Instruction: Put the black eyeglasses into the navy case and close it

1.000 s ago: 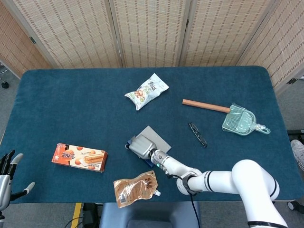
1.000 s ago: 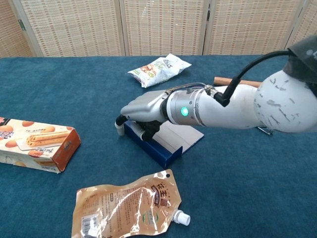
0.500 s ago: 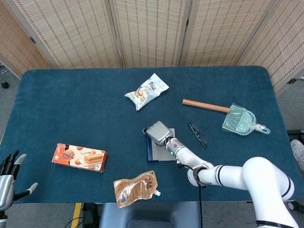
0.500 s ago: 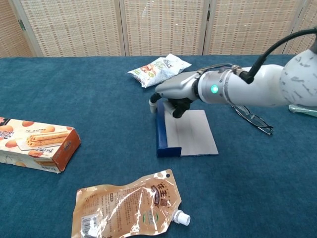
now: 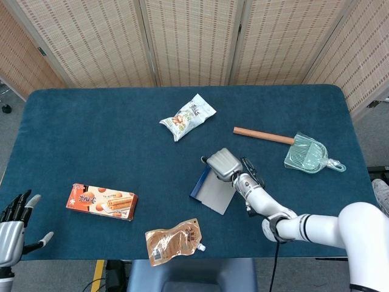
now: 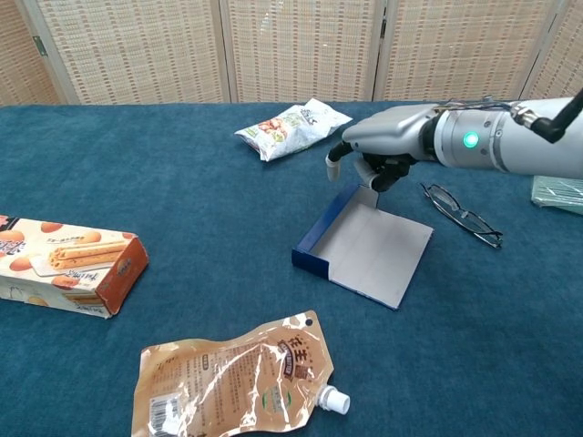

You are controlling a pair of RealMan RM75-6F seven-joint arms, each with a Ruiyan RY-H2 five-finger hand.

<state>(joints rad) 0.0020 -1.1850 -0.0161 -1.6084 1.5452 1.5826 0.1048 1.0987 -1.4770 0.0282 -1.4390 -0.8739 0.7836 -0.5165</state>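
Bamboo screens back a blue-clothed table [image 5: 91, 121]. The right hand [image 6: 387, 146] has its fingers [image 6: 375, 173] apart at the far corner of the open navy case [image 6: 369, 246]. Just right of it lie the black eyeglasses [image 6: 462, 216]. At the near left edge, the left hand [image 5: 15, 222] hangs with fingers spread, holding nothing.

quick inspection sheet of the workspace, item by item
surface: teal cloth table.
job's things: navy case lies open, nothing in it; black eyeglasses on the cloth right of it, apart.
clutter: snack bag, biscuit box, brown spout pouch, green dustpan, wooden rod.
hands: right hand at the case's far corner, grip unclear; left hand off the table, fingers spread, holding nothing.
cables: black cable along the right arm.
surroundings: woven screen panels behind.
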